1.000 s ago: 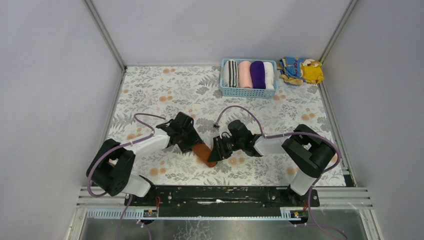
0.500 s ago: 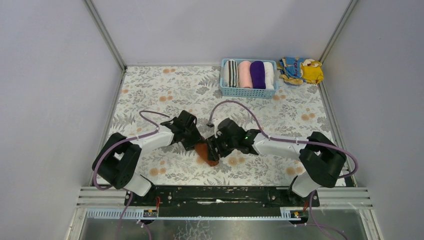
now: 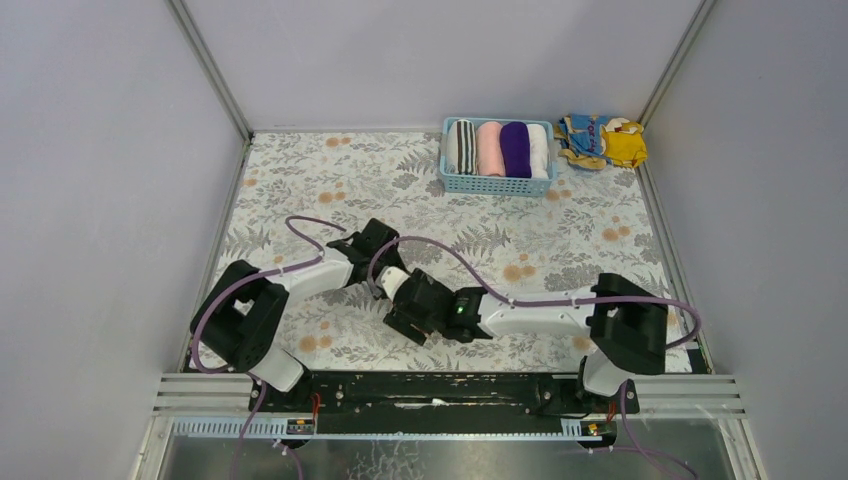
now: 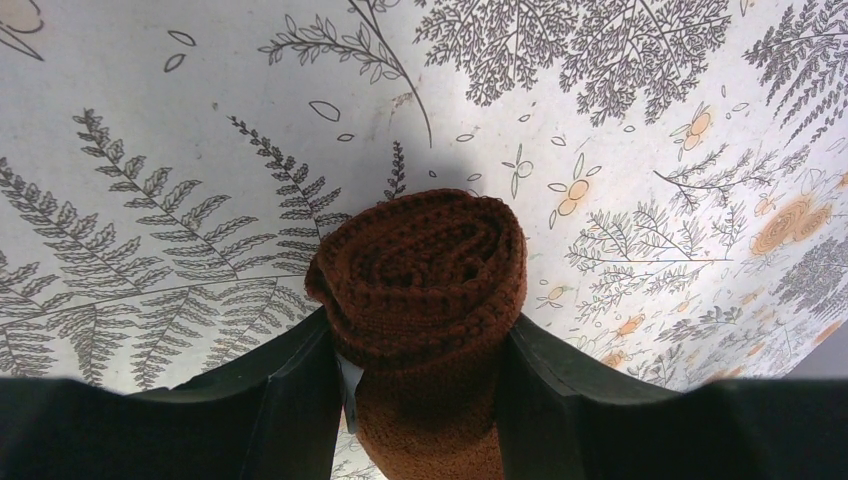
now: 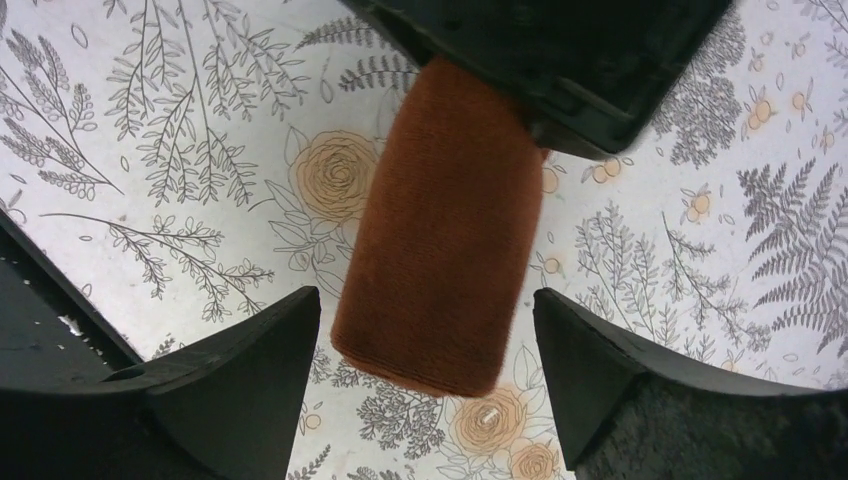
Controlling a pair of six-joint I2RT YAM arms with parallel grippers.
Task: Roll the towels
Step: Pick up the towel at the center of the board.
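Note:
The rust-brown towel [image 4: 420, 265] is a tight roll lying on the floral mat, its spiral end facing the left wrist camera. My left gripper [image 4: 420, 345] is shut on the roll, one finger pressed against each side. In the right wrist view the same roll [image 5: 440, 230] lies lengthwise, and my right gripper [image 5: 425, 315] is open astride its free end with a gap on both sides. From above, the left gripper [image 3: 385, 278] and right gripper [image 3: 398, 310] meet at mid-table and hide the roll. The purple towel [image 3: 515, 148] sits rolled in the basket.
A blue basket [image 3: 497, 186] at the back right holds striped, pink, purple and white rolls. A yellow-and-blue patterned cloth [image 3: 603, 140] lies to its right. Grey walls enclose the mat on three sides. The right arm's cable loops over the mat's middle.
My right gripper let go of the roll and opened wide, and its arm swung left and nearer. The left gripper moved slightly back and right, still holding the roll.

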